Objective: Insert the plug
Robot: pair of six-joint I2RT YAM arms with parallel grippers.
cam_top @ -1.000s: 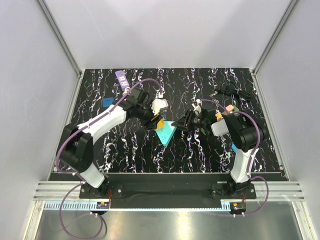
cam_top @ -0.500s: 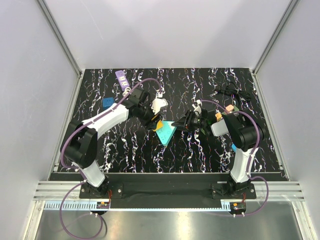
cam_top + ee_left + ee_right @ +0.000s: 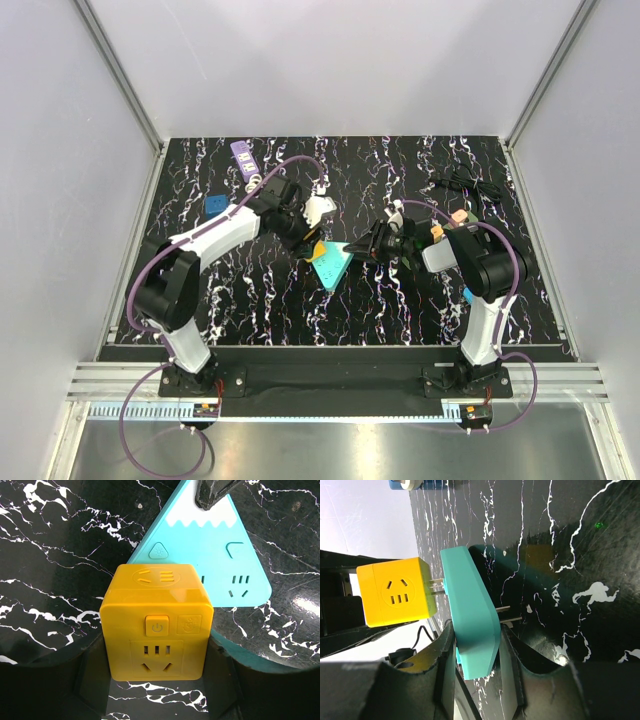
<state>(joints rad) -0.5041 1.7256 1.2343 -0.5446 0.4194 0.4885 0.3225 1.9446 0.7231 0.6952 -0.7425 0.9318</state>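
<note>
The left gripper (image 3: 308, 245) is closed on the yellow cube plug (image 3: 317, 250). From the left wrist camera, the yellow cube plug (image 3: 157, 622) sits right between the two dark fingers (image 3: 92, 680), one on each side, and fills the gap.

The right gripper (image 3: 358, 248) is pinched shut on the teal socket board (image 3: 332, 268), which is shaped like a triangle. From the right wrist camera, the teal socket board (image 3: 470, 610) shows edge on, with a finger (image 3: 445, 665) pressed to each flat side.

The two arms meet near the middle of the black table (image 3: 400, 300), so plug and board are close together. The yellow cube plug (image 3: 395, 597) is just beside one face of the board. Its metal pins (image 3: 436, 586) reach across a thin gap to that face. I cannot tell how far in they go.

Far back on the left lies a purple power strip (image 3: 243, 155). A black cable (image 3: 465, 183) lies far back on the right.
</note>
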